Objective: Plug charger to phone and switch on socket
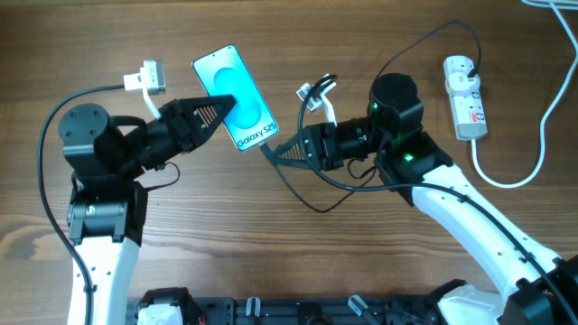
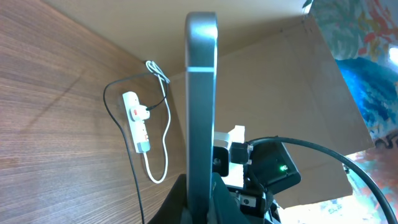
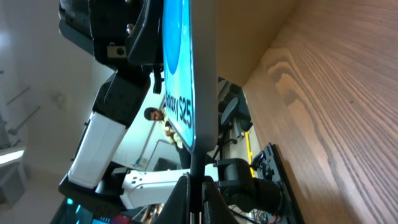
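A: Where is the phone (image 1: 237, 97) held?
B: It is clamped in the left gripper (image 1: 224, 106), at 11 o'clock from the middle of the table (image 1: 361, 271). In the left wrist view only its grey edge is seen, and the fingers are cut off at the bottom.
A: And the charger (image 1: 316, 208)?
B: Its tip is pinched by the right gripper (image 1: 274, 152) at the phone's 5 o'clock end. The end of the tip shows between the fingers (image 3: 178, 198) and the phone, but whether it is seated cannot be told. The black cable is seen looping toward 6 o'clock.
A: Is the socket (image 1: 464, 97) switched on?
B: That cannot be made out; it lies at 2 o'clock and the switch is too small. Its white lead (image 1: 543, 135) is cut off at the top edge
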Robot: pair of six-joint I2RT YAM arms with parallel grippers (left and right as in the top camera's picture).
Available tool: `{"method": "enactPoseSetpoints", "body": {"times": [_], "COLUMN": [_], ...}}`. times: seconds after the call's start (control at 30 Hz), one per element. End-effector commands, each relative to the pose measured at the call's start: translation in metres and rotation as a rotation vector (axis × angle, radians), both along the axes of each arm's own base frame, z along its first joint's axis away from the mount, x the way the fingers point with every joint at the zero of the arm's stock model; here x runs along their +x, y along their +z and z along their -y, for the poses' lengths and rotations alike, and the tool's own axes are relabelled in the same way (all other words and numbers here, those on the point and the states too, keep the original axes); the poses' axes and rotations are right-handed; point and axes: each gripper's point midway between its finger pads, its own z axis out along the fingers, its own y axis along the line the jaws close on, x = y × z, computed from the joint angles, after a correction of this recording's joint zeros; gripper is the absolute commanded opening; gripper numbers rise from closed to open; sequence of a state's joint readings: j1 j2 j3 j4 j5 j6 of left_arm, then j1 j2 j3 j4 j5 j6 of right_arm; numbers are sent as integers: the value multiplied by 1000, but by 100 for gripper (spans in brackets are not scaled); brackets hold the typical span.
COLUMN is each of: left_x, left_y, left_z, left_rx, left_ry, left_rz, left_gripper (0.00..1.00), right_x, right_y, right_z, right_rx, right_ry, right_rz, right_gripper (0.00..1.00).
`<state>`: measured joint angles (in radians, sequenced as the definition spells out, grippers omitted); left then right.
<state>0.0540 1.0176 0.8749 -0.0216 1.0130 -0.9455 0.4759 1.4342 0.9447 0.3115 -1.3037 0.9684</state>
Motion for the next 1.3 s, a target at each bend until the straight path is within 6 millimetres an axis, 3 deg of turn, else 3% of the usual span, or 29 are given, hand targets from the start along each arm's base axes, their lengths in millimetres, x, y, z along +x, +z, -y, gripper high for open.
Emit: {"method": "enactPoseSetpoints", "body": {"times": [0.0,0.43,0.77,1.27], "left_x": [-4,-4,-4,-5], "left_y": [9,9,9,8], "left_z": [1,1,1,1], "left_rx": [-4,-4,-2,-3], "left_ry": [-17,-18,-18,-22], "left_rz": [27,27,29,23], "left_gripper": [4,4,4,4], "right_x": [-9,2,-9,-2], "right_y": [9,8,11,10], "right_z": [3,1,3,1], "right_rx": [19,10,20,9], "right_ry": [52,-8,60,18], "right_rz": [15,6,-9,-36], "right_gripper": [4,4,4,4]}}
